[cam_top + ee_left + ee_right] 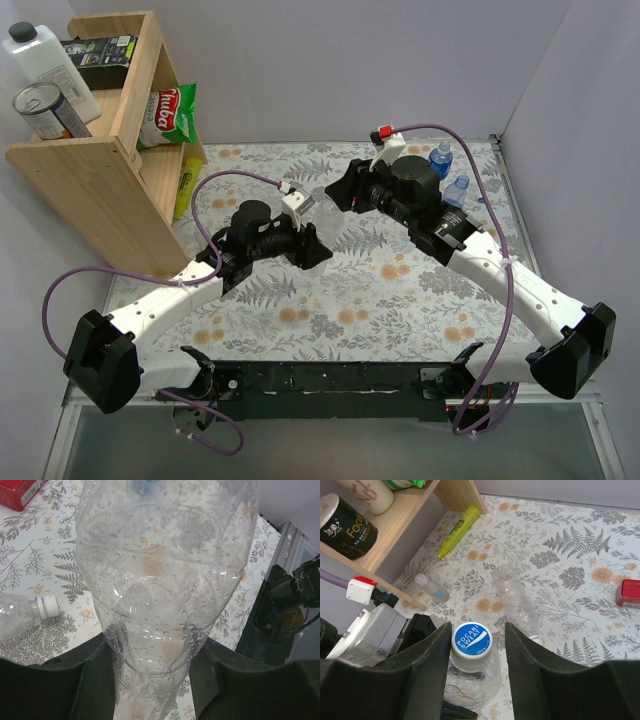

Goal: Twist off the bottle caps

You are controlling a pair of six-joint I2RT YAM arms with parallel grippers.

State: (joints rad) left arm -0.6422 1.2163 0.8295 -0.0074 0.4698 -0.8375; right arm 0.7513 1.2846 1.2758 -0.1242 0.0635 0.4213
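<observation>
Fern-and-flower cloth covers the counter (400, 290), with a wooden shelf (90, 180) at ten o'clock in the overhead view and two spare bottles (455, 190) at two o'clock. Near the centre both arms meet on one clear bottle (160, 580). The left hand (152, 680) is clamped on its body, a finger pressed against the wall on each side. The right hand (478, 627) straddles the blue-and-white printed cap (471, 640). One finger seems to touch the cap at nine o'clock and a sliver of gap shows at three o'clock, so this hand stands open and has no grip yet.

The bottle looks empty apart from droplets inside, so it should be very light. Its thin wall will likely dent and twist under a squeeze, and the damp plastic may slip. The cap is the small, hard part. It is best taken square across its side wall, low enough that the fingers do not ride up over the top. The likeliest trouble is the soft body turning along with the cap inside the left hand
</observation>
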